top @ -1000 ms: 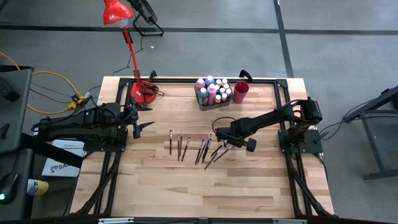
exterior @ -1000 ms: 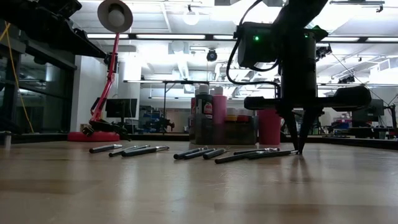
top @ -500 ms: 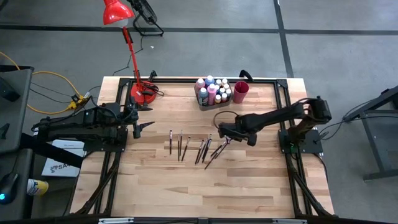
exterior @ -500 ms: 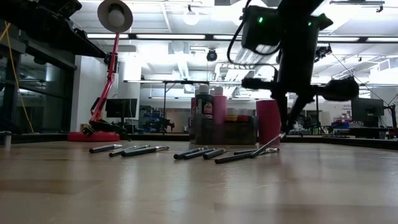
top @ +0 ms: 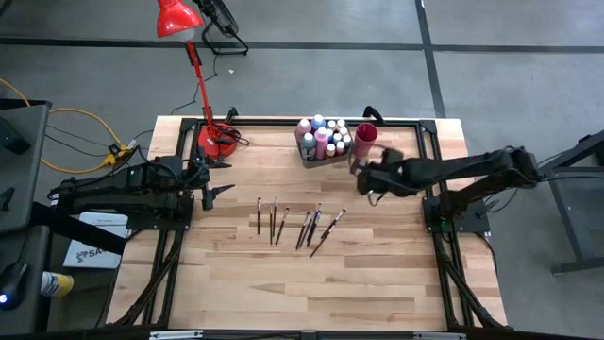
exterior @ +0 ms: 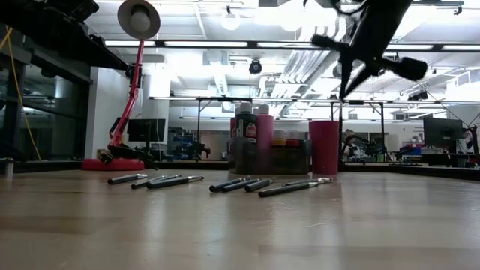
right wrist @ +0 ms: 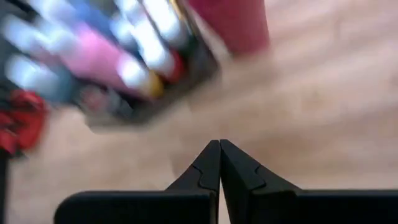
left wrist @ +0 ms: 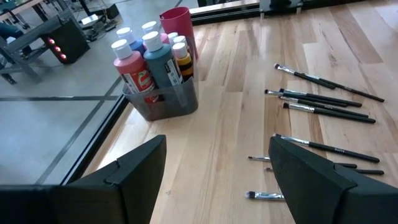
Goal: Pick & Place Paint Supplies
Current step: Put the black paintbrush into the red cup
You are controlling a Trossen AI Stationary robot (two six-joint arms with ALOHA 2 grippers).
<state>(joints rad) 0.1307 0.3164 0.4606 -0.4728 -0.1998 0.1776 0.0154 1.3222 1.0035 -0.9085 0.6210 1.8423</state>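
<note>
Paintbrushes [top: 302, 223] lie loose on the bare table [top: 245, 274], in a row near its middle; the paint bottles [top: 321, 137] stand packed in the grey bin [left wrist: 163, 102] at the far edge, with the red cup [top: 366, 139] just beside it.

Right gripper [top: 363, 177]: fingers [right wrist: 208, 168] pressed tip to tip, and the wrist view does not clearly show a brush between them; whether one is pinched cannot be told. The gripper hangs raised off the table, just short of the red cup, arm reaching in from the right side.

Left gripper [top: 209, 191]: fingers [left wrist: 317, 177] spread wide, empty, parked over the left part of the table, well apart from the brushes.

Judgement: the step in hand appears to be a carry toward the cup. If a brush is held, the next move calls for lining the tips over the cup mouth before parting them. If nothing is held, the gripper must return to the row and part its fingers around one handle only, since several brushes lie touching or crossed.
</note>
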